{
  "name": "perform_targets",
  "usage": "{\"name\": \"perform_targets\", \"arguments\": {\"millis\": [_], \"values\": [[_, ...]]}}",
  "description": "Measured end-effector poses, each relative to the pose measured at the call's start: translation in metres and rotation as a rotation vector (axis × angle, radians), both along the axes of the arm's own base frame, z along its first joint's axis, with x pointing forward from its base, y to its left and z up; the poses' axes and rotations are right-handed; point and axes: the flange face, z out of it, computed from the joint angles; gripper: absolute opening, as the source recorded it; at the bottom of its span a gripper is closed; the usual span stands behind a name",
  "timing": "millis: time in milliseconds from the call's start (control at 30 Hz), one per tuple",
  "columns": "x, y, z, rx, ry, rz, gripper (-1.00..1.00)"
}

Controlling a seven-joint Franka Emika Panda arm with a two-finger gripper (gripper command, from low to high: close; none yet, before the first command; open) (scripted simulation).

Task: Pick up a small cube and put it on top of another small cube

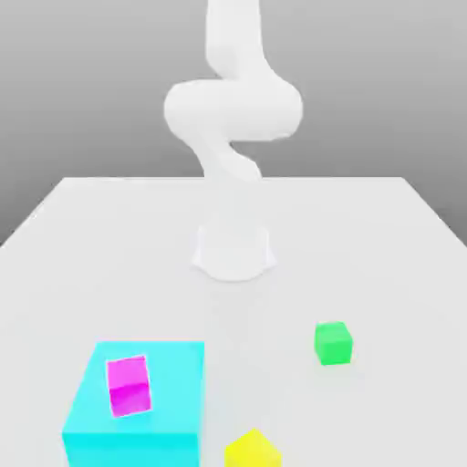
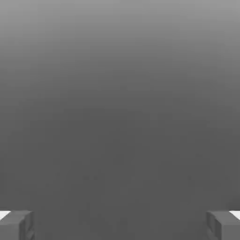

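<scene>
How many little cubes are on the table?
3. The magenta cube sits on the big cyan block, the green cube stands alone toward the exterior view's right, and the yellow cube is at the near edge, partly cropped.

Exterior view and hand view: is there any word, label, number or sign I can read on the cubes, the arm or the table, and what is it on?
None: no text, number or sign can be read.
The magenta cube, cyan block, green cube and yellow cube have plain faces.
The white arm and table are unmarked.
The pincer, fingers wide apart, bears no marking.
</scene>
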Motion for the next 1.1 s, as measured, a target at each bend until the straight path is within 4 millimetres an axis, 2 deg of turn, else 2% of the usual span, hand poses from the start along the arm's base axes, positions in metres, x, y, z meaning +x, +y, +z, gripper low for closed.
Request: {"name": "perform_targets", "arguments": {"millis": [133, 267, 400, 533, 667, 833, 967, 1100], "values": [[0.048, -0.032, -0.039, -0.007, 0.091, -0.027, 0.0], [0.088, -0.067, -0.084, -0.009, 0.179, -0.053, 0.0], [0.12, -0.106, -0.136, -0.006, 0.267, -0.078, 0.0], [0.144, -0.147, -0.193, 0.002, 0.354, -0.104, 0.0], [0.155, -0.197, -0.254, 0.017, 0.44, -0.141, 0.0], [0.161, -0.242, -0.337, 0.036, 0.548, -0.156, 0.0], [0.152, -0.281, -0.407, 0.058, 0.634, -0.173, 0.0], [0.133, -0.316, -0.479, 0.085, 0.718, -0.189, 0.0]]}}
